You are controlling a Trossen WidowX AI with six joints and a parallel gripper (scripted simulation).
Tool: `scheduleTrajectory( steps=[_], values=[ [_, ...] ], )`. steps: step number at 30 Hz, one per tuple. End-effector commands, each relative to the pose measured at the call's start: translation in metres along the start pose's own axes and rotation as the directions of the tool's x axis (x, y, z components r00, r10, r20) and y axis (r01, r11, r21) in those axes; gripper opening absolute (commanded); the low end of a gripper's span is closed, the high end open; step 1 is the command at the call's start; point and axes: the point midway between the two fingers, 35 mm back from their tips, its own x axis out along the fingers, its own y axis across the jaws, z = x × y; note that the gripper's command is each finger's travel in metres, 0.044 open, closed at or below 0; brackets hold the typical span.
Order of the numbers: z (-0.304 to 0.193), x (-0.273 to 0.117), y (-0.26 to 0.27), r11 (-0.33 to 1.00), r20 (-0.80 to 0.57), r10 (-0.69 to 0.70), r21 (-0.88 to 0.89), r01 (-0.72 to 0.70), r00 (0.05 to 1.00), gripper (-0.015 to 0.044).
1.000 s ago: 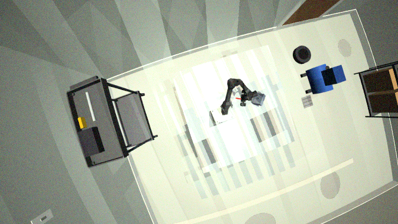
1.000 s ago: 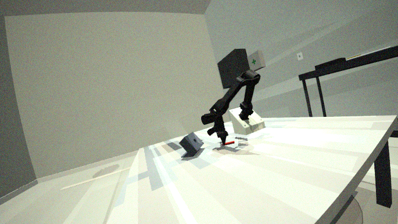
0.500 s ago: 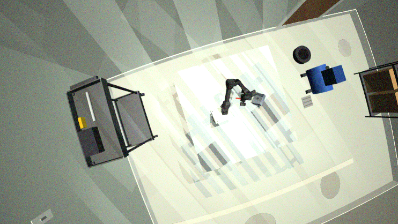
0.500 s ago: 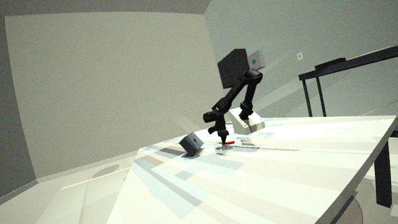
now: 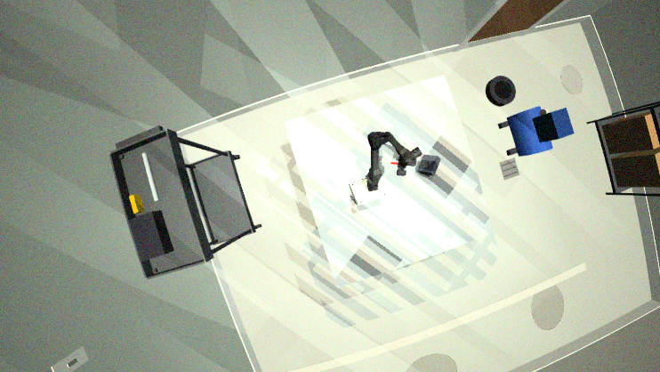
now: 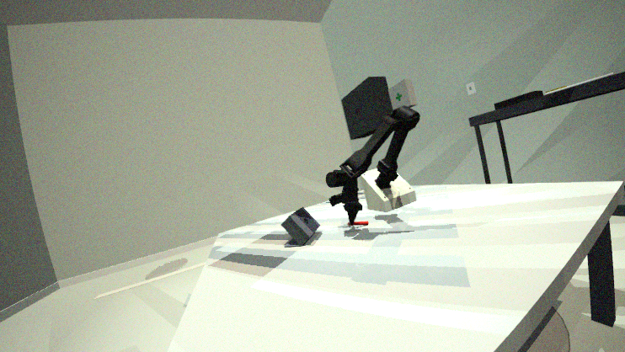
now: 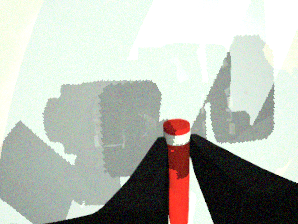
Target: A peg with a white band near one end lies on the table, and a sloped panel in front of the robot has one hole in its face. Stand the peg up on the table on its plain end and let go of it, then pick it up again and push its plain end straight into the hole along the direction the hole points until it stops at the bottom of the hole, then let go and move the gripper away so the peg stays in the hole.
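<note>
The red peg (image 5: 394, 163) (image 6: 361, 222) (image 7: 179, 200) lies roughly level, low at the table. Whether it touches the table is hard to tell. My gripper (image 6: 351, 223) (image 7: 176, 143) is shut on the peg close to its white-banded end, with one finger on each side. The banded end shows just between the fingertips in the wrist view, and the plain end points back toward the arm's base. The dark sloped panel (image 5: 428, 165) (image 6: 300, 225) stands close beyond the gripper, with its face tilted; its hole is hard to make out.
The arm's base stands on a white block (image 5: 361, 194) (image 6: 387, 199) behind the peg. The table (image 6: 262, 323) carries strong bands of light and shadow. A dark workbench (image 5: 184, 198) and a blue chair (image 5: 528, 131) stand away from the table.
</note>
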Motion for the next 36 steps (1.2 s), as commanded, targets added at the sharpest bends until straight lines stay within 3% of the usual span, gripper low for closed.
scheduleTrajectory(
  steps=[1,36],
  values=[
    [-0.002,-0.003,-0.001,1.0,0.041,-0.003,0.003,0.003,0.999,0.005],
    [-0.016,-0.021,-0.001,1.0,0.337,-0.005,0.006,0.003,0.941,0.005]
  ],
)
